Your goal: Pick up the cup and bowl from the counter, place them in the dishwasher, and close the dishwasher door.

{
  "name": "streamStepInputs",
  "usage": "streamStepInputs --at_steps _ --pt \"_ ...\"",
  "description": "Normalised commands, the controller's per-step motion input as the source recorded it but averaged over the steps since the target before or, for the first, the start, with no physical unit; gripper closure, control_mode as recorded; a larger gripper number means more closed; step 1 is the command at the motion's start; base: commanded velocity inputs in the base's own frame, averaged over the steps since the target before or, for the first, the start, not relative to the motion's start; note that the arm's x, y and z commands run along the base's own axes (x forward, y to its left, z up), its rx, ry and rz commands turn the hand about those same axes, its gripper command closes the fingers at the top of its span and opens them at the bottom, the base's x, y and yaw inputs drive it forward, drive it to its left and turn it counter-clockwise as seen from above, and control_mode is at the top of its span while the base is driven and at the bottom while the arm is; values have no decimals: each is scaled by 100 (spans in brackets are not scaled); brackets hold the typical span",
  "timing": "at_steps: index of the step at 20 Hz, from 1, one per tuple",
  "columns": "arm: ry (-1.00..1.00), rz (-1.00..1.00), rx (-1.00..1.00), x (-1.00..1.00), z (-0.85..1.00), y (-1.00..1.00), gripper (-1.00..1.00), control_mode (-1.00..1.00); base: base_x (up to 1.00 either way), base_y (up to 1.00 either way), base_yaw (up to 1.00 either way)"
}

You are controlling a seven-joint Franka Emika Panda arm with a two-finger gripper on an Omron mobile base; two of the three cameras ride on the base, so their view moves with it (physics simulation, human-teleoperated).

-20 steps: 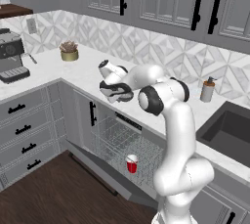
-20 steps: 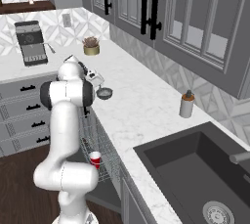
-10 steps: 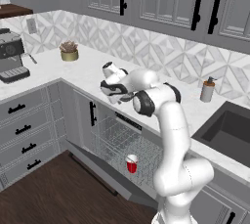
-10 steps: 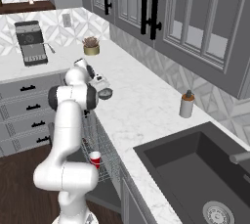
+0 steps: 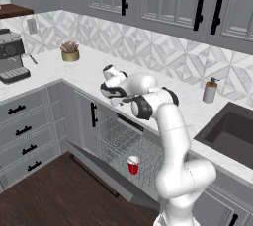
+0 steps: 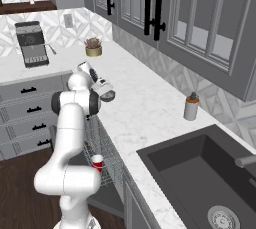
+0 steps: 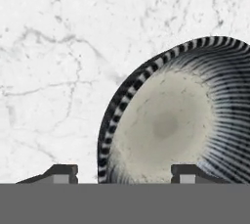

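The pincer [image 7: 118, 175] hangs low over the white marble tabletop [image 5: 86, 74], its two dark tips straddling the left rim of the bowl [image 7: 180, 120]: one tip stands outside the rim, the other over the pale inside. The jaws are parted, and whether they grip the rim cannot be told. The bowl [image 6: 106, 93] rests near the tabletop's front edge, above the dishwasher [image 5: 123, 143]. The dishwasher door [image 5: 99, 170] hangs down open. The cup [image 5: 133, 165] stands upright in the wire rack. Farther left are a potted plant [image 5: 69, 52] and a coffee machine [image 5: 12, 62]; to the right, a soap dispenser [image 5: 210, 91] beside the dark sink [image 5: 232, 131].
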Motion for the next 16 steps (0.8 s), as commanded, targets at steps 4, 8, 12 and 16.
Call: streamStepInputs --at_steps 4,8,12,16 --pt "-5 9 0 -59 -13 0 100 -100 0 0 0" --pt "-11 3 0 -96 0 18 100 -100 0 0 0" --pt "-23 0 0 -100 0 61 100 -100 0 0 0" --pt "-25 0 0 -100 0 67 100 -100 0 0 0"
